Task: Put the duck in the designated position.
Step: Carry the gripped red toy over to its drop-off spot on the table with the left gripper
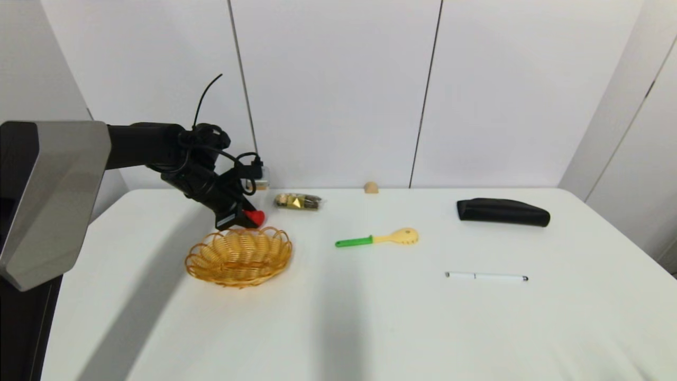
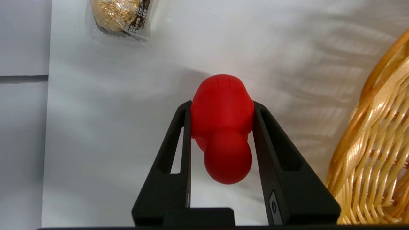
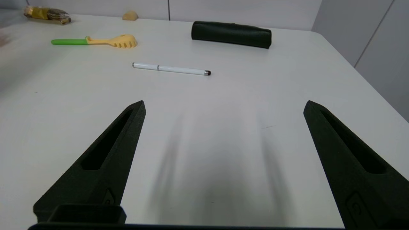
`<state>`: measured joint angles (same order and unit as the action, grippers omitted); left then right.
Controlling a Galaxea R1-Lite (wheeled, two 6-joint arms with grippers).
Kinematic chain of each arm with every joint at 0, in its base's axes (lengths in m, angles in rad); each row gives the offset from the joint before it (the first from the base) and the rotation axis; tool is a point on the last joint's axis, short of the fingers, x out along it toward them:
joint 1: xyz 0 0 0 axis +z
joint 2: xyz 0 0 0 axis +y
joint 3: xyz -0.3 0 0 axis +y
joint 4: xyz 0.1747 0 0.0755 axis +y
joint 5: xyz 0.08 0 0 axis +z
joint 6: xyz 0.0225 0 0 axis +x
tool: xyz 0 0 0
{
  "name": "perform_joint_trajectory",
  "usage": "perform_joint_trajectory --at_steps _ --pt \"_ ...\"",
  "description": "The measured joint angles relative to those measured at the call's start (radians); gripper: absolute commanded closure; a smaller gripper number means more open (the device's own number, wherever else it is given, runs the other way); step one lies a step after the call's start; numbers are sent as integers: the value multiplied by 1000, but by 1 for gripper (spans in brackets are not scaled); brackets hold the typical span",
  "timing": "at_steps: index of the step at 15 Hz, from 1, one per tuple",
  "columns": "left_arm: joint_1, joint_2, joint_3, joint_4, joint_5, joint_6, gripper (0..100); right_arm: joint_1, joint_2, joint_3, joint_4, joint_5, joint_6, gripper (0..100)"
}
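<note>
My left tool (image 2: 222,107) is clamped on the red duck (image 2: 222,111), left of centre in the head view, just above the wicker basket's (image 1: 239,256) far rim; it looks clear of the table (image 1: 370,317), though I can't be sure. My right tool (image 3: 223,107) is spread wide over bare table, near a white pen (image 3: 171,68).

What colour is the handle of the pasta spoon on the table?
The handle is green and the spoon's head is pale yellow; the head view shows it best.
</note>
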<state>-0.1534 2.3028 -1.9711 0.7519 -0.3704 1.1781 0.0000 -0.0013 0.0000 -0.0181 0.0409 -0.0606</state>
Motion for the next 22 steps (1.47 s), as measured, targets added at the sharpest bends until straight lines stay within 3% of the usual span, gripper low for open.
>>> perform_joint_trajectory --at_steps 7,8,22 --pt "-6 0 0 1 1 0 100 0 0 0 0 0 0 0" --pt "-6 0 0 2 1 1 0 0 0 0 0 0 0 0" --pt "-6 -6 0 -3 3 -1 0 0 0 0 0 0 0 0"
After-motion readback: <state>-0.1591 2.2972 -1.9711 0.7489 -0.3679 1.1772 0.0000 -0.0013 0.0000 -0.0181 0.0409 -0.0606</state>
